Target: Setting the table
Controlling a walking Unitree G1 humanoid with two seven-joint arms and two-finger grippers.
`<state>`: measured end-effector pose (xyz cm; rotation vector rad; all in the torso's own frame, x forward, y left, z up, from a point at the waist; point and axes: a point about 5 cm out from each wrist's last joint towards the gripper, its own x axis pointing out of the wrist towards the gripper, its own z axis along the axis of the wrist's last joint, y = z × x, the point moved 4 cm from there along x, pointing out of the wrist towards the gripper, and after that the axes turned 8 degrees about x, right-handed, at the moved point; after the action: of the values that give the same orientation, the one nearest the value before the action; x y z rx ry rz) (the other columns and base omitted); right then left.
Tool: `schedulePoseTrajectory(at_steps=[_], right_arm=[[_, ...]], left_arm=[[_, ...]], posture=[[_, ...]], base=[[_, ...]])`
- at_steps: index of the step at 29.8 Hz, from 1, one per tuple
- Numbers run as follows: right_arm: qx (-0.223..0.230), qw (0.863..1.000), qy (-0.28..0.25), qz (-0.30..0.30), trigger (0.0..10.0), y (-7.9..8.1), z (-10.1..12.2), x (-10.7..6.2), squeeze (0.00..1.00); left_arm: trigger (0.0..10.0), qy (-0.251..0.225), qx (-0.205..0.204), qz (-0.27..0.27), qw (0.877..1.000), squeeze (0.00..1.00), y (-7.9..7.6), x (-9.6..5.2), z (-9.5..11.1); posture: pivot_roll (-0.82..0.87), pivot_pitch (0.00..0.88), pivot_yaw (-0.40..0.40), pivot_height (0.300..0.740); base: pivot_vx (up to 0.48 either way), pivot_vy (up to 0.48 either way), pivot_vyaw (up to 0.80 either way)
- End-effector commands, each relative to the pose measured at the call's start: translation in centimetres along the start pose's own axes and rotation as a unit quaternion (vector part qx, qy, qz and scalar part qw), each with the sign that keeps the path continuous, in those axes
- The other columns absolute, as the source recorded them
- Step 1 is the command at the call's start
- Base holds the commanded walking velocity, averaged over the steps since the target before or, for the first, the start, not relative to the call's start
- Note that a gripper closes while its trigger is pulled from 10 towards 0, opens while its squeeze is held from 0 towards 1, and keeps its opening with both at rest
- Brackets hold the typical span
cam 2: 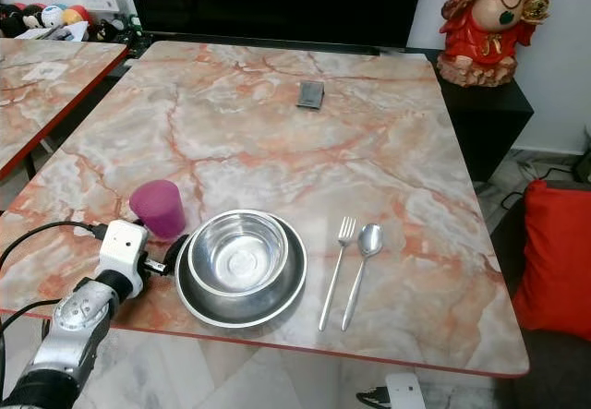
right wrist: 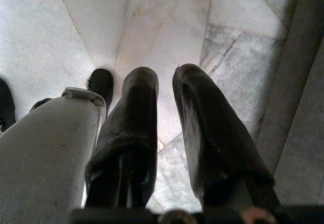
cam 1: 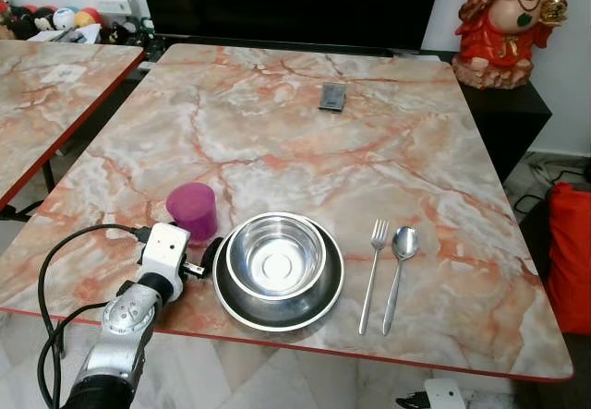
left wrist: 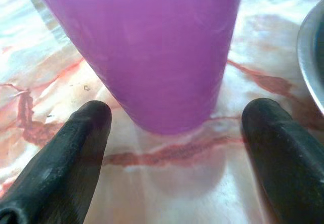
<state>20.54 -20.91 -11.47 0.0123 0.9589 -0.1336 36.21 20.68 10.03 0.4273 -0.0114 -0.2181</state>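
1. Place setting largely laid out along the near edge of the tabletop (cam 1: 388,132): a steel plate (cam 1: 319,300) with a steel bowl (cam 1: 275,255) nested on it, a fork (cam 1: 373,274) and a spoon (cam 1: 398,276) lined up side by side just to the right of the plate, handles toward the near edge

2. A purple cup (cam 1: 192,210) is stood on the tabletop, just beside the plate's far-left rim, toward the near-left corner; judged to be the item now being placed or adjusted

3. The left gripper (left wrist: 179,128) is seen at the cup's base in the left wrist view; its two black fingers (left wrist: 76,153) are spread wide, one on each side of the cup, with bare marble between each finger and the cup wall, so nothing is gripped

4. The right gripper (right wrist: 164,128) is hung idle toward the floor; its fingers are nearly together with a narrow gap, holding nothing

5. Judgement on progress: near the end. Plate, bowl, cutlery and cup are all in position; what is left appears to be only the left arm's withdrawal, or a final nudge of the cup

6. Containers: the bowl is empty, its polished bottom being seen plainly. The cup is upright, its mouth facing up; contents cannot be judged

7. Off-task: a small dark flat object (cam 1: 332,96) is left near the far edge of the tabletop; a red figurine (cam 1: 503,21) is stood on a dark side cabinet beyond the far-right corner
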Motion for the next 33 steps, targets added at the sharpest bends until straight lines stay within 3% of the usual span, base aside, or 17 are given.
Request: schedulePoseTrajectory(at_steps=[1, 11, 14, 15, 24, 30, 33], right_arm=[[-0.005, 1.0, 0.007, -0.001, 10.0, -0.2, -0.4, -0.1, 0.0], [-0.007, 1.0, 0.006, 0.0, 10.0, -0.2, -0.4, -0.1, 0.0], [-0.007, 1.0, 0.006, 0.001, 10.0, -0.2, -0.4, -0.1, 0.0], [-0.007, 1.0, 0.007, 0.001, 10.0, -0.2, -0.4, -0.1, 0.0], [-0.009, 1.0, 0.007, 0.001, 10.0, -0.3, -0.4, -0.1, 0.0], [-0.012, 1.0, 0.007, 0.002, 10.0, -0.3, -0.3, -0.1, 0.0], [-0.013, 1.0, 0.007, 0.002, 10.0, -0.4, -0.3, -0.1, 0.0]], left_arm=[[10.0, 0.022, -0.01, -0.007, 1.0, 0.0, -0.6, -0.7, -1.2], [10.0, -0.008, -0.034, 0.038, 0.999, 0.0, 0.3, -2.0, -0.3], [10.0, -0.01, -0.039, 0.045, 0.998, 0.0, 0.4, -2.6, -0.4], [10.0, -0.007, -0.04, 0.052, 0.998, 0.0, 0.6, -3.4, -0.7], [10.0, -0.03, -0.052, 0.077, 0.995, 0.0, 1.1, -5.0, 0.2], [10.0, -0.042, -0.052, 0.106, 0.992, 0.0, 1.5, -7.9, 0.6], [10.0, -0.036, -0.043, 0.12, 0.991, 0.0, 1.9, -8.6, 0.4]], posture=[[0.03, 0.133, -0.031, 0.74], [0.04, 0.133, -0.032, 0.74], [0.03, 0.133, -0.032, 0.74], [0.04, 0.133, -0.034, 0.74], [0.04, 0.132, -0.035, 0.74], [0.05, 0.131, -0.038, 0.74], [0.05, 0.13, -0.037, 0.74]], base=[[0.0, 0.0, 0.0], [0.0, 0.0, 0.0], [0.0, 0.0, 0.0], [0.0, 0.0, 0.0], [0.0, 0.0, 0.0], [0.0, 0.0, 0.0], [0.0, 0.0, 0.0]])
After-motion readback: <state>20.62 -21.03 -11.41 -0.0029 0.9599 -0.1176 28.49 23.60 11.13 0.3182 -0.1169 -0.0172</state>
